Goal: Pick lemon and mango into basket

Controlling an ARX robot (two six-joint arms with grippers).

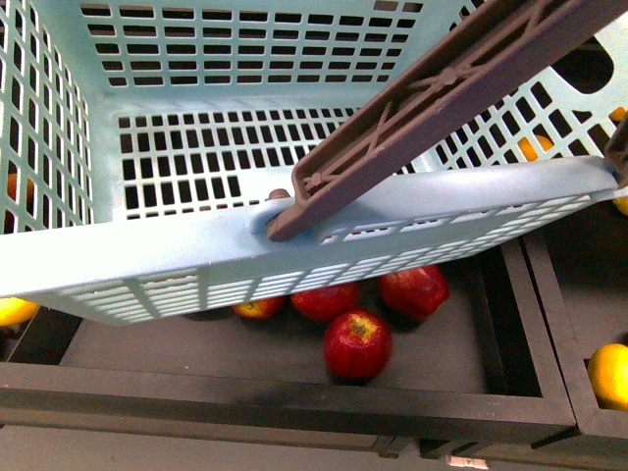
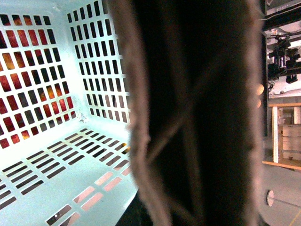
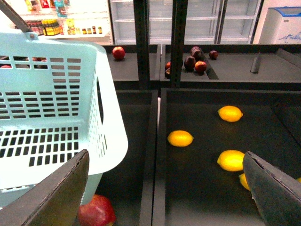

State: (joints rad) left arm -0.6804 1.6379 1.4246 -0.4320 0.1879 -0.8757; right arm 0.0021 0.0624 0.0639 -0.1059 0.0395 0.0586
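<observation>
**Front view.** The basket is tilted above a dark tray that holds red apples. Its brown handle crosses the near rim. A yellow fruit lies in the right tray.

**Left wrist view.** You see the basket's slotted inner walls and the handle, which is blurred and very close. The left gripper does not show, so you cannot tell how its fingers stand.

**Right wrist view.** The right gripper has its fingers spread wide and holds nothing. It is over the right tray, where three lemons lie well apart, to the right of the basket. A fourth yellow fruit is half hidden behind one finger. You cannot tell which fruit is the mango.
</observation>
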